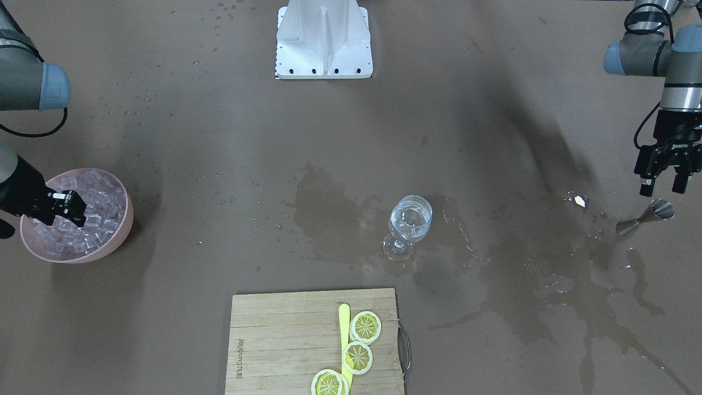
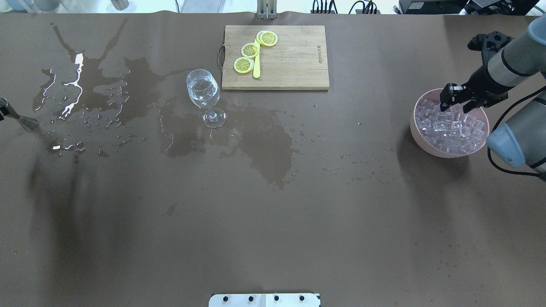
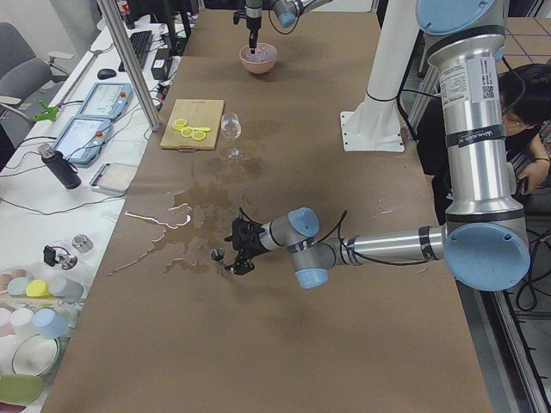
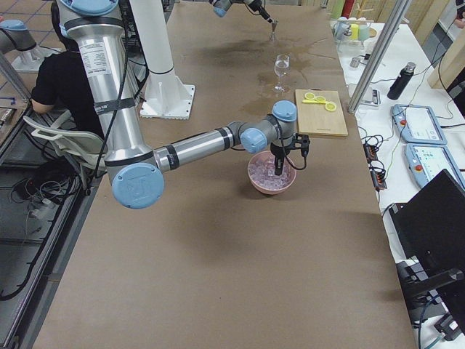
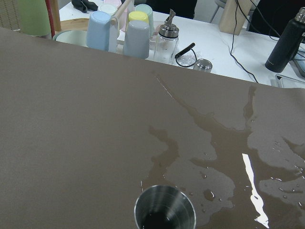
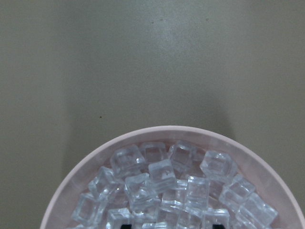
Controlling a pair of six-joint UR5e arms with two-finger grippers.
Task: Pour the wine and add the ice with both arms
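While sunk among ice [image 6: 162,181] in pink bowl [image 6: 86,164], spreads right gripper [image 2: 455,103] partway. Finds wine [image 2: 204,91] in stemmed glass [image 2: 214,118] mid-table, beside cutting board [image 2: 294,59]. Hangs left gripper [image 1: 663,189] parted just above steel jigger [image 1: 644,216], amid puddles [image 1: 548,274].

Grey tubular arms [image 4: 196,145], light-blue joint caps [image 4: 138,185]

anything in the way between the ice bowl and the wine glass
Nothing visible. From the bowl, where the right gripper is down at the ice, across to the glass there is only table with wet patches. The board lies off that line, on the far side from the robot.
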